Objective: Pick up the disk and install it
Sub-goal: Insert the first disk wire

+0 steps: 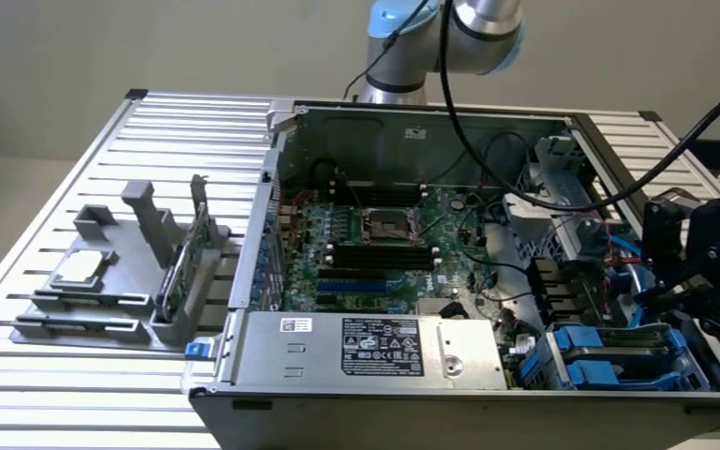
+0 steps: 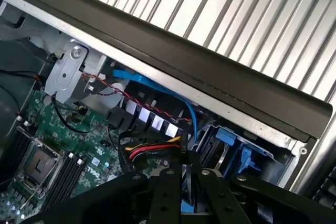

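Black two-fingered gripper (image 2: 187, 182) is opening and holding nothing; it is hovering over the blue drive bays (image 1: 598, 361) inside the open grey computer case (image 1: 460, 417); pick-up isn't looking finished, nor is seating.

You have the computer case (image 1: 435, 141) on the slatted table (image 1: 72, 403), with the parts holder (image 1: 95, 230) beside it at the exterior view's left. Inside the case, the motherboard (image 1: 373, 234) lies behind the power supply (image 1: 373, 347). The drive bays (image 1: 610, 361) sit in the near corner at the exterior view's right, below the gripper (image 2: 185, 198).
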Robot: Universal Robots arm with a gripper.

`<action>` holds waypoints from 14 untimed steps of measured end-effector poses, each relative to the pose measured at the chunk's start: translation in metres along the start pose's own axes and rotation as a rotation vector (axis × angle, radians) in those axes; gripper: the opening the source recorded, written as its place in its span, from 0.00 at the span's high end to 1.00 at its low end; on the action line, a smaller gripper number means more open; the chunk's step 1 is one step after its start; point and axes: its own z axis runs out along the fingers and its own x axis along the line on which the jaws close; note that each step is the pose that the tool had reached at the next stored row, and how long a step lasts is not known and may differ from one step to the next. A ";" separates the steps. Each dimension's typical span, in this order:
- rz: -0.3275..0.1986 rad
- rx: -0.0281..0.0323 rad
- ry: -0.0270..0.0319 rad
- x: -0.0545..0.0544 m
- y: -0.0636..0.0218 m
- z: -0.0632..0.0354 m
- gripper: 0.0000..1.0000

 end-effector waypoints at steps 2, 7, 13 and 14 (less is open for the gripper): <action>0.025 -0.0052 -0.0043 0.000 -0.0001 0.0001 0.83; 0.109 -0.0242 -0.0191 0.000 -0.0005 0.0021 0.83; 0.177 -0.0152 -0.0240 -0.001 -0.0012 0.0058 0.83; 0.186 -0.0099 -0.0229 -0.001 -0.0013 0.0062 0.83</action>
